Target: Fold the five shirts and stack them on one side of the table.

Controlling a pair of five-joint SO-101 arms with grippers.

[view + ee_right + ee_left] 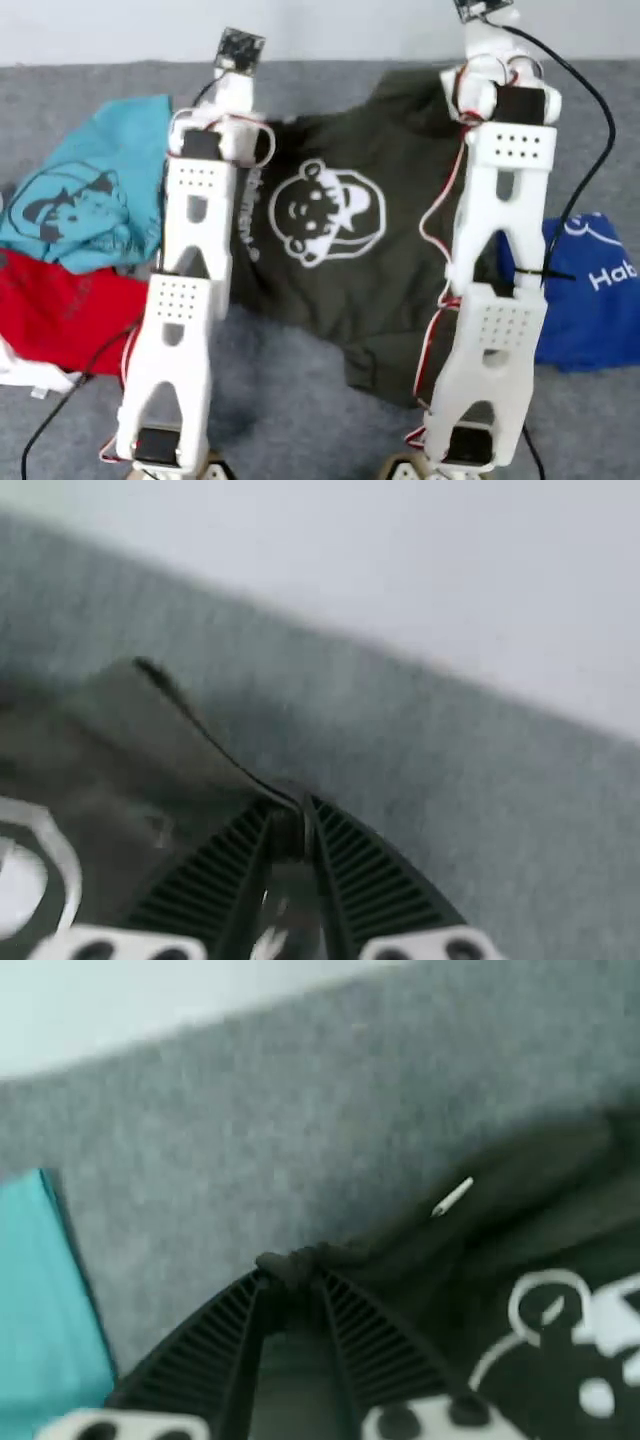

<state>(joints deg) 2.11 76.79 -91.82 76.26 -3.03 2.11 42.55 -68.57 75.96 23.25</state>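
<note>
Left tool (292, 1272) clamps the dark shirt (390, 280) at its far edge; right tool (290, 825) — likewise.

A grey felt table (290, 410) meets a pale wall (350, 25).

table (290, 400): grey felt-like cover, matte, faintly mottled, runs over the whole work surface.
wall (350, 25): plain, pale and flat, standing behind the table's far edge across the full width.
seam: straight line where the wall meets the table's far edge.
wrist views: both show the same grey cover, with the pale wall beyond the table's far edge.
</note>
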